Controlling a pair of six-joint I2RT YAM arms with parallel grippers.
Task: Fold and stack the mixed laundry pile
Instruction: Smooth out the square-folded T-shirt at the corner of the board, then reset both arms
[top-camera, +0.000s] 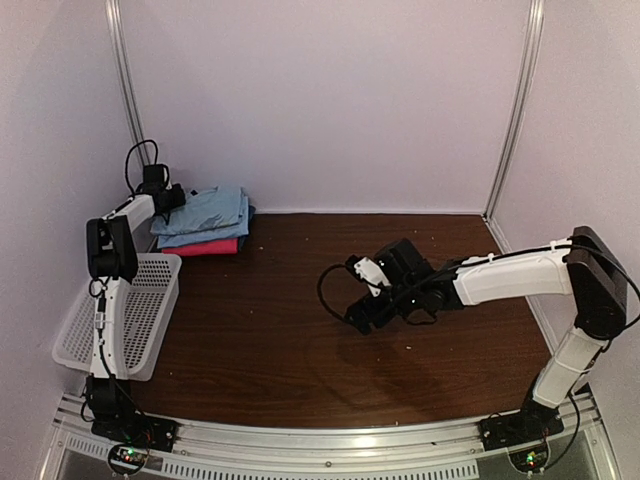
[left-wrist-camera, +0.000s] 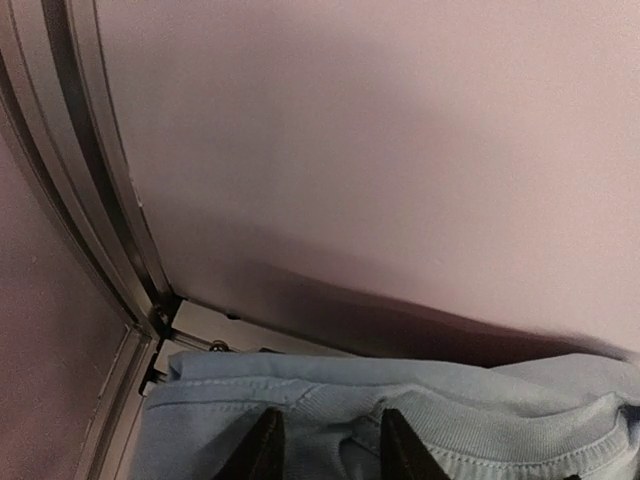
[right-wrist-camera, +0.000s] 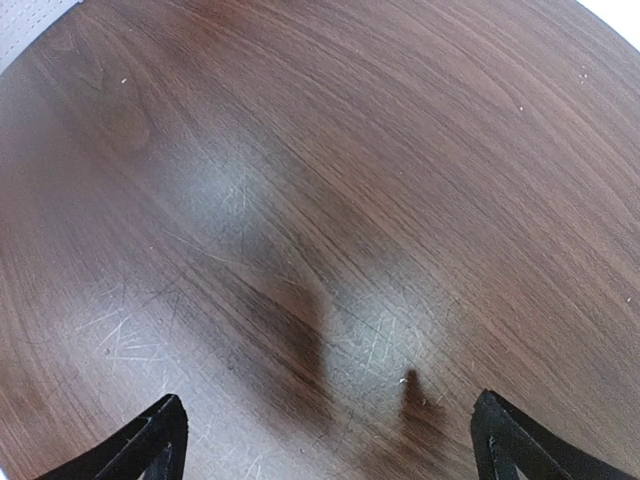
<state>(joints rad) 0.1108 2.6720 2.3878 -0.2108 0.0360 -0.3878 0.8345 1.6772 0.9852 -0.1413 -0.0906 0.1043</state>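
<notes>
The laundry pile (top-camera: 205, 213) is a stack of light blue garments in the far left corner, lying on a magenta cloth (top-camera: 210, 246). My left gripper (top-camera: 172, 197) reaches over the stack's left end. In the left wrist view the top light blue shirt (left-wrist-camera: 480, 420) shows its ribbed collar, and the left gripper (left-wrist-camera: 331, 415) is partly open just above it beside that collar. My right gripper (top-camera: 362, 305) hovers over the middle of the table. In its wrist view the right gripper (right-wrist-camera: 330, 397) stands wide open above bare wood, with nothing between the fingers.
A white perforated basket (top-camera: 130, 310) sits tilted at the left edge beside the left arm. The dark wooden table (right-wrist-camera: 350, 150) is walled by pale panels with metal corner posts (left-wrist-camera: 110, 200) close behind the stack.
</notes>
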